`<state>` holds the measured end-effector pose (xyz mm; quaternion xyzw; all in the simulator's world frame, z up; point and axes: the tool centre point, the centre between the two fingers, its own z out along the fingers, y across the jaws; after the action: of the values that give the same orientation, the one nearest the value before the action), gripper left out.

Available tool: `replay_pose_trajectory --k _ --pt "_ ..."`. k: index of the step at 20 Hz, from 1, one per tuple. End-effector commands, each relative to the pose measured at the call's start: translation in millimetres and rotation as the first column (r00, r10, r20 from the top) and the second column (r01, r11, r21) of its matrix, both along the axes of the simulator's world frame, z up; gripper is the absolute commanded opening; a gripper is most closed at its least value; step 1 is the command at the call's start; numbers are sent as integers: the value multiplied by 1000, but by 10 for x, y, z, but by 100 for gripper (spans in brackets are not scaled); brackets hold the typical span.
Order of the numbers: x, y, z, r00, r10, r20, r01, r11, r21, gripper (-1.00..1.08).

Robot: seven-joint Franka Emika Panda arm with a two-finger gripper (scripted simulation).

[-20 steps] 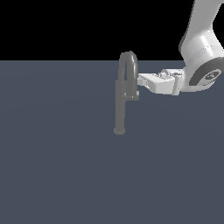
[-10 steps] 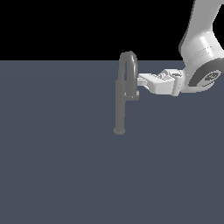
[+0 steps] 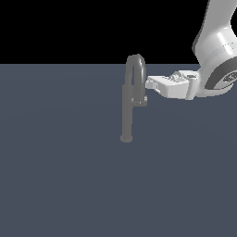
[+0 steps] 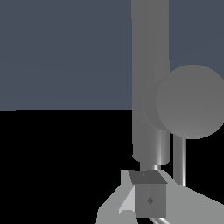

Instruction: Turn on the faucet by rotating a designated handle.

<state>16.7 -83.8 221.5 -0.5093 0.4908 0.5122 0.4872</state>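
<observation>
Exterior view, faucet: the faucet [image 3: 127, 109] stands upright on the dark bench [image 3: 60, 176], round base down, arched spout on top, roughly mid-scene.
Exterior view, handle: the handle [image 3: 140, 100] juts from the column's mid-height toward the exterior view's right, a short stub with a paler end.
Exterior view, pincer: the pincer [image 3: 149, 84] reaches in level from the exterior view's right; its tip sits just beside the spout's arch and a little above the handle. Whether it touches either cannot be told here.
Exterior view, risk: if the arm sweeps at this height, I judge it may press the spout, not the handle, so the lever would not turn; a short stub could also let the tip slide off.
Wrist view, faucet: the column shows right of centre as a grey bar, and the handle [image 4: 190, 101] shows end-on as a round disc beside it.
Wrist view, pincer: one finger [image 4: 148, 199] shows near the frame edge, close to the column's end.
Wrist view, hidden: the second finger is cut off, so I cannot tell whether the pincer is spread or closed, nor whether it holds anything.
Wrist view, hard to judge: the end-on disc gives no cue to the lever's turn angle, and the finger's depth relative to the handle is unclear.
</observation>
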Motion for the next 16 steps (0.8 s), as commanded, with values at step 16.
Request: replay_pose_trajectory --k 16 --pt "-381 -13 8 1000 -2 9 2 1000 -3 -100"
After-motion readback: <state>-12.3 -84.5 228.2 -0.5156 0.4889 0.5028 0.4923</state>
